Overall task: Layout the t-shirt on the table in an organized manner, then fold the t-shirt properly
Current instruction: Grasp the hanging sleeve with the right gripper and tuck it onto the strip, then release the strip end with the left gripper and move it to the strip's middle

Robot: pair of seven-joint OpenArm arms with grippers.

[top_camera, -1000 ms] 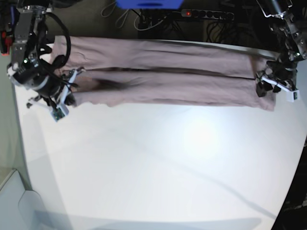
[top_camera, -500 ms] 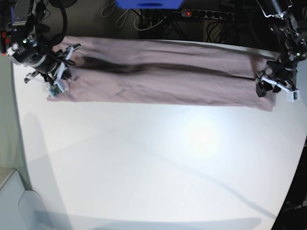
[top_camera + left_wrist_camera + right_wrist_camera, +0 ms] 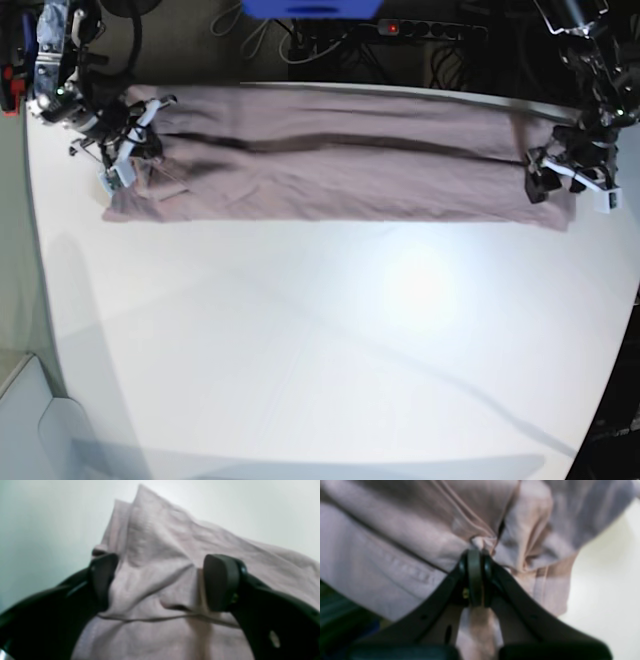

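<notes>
Right gripper (image 3: 475,552) pinching t-shirt (image 3: 395,530) fold

Shirt lying along the table's far edge

The t-shirt (image 3: 340,165) is stretching as a long band from nine to three o'clock across the far part of the table (image 3: 320,350). The right gripper (image 3: 128,160) is sitting on its nine o'clock end, the left gripper (image 3: 545,178) on its three o'clock end. A power strip (image 3: 430,30) is lying behind the table at twelve.
</notes>
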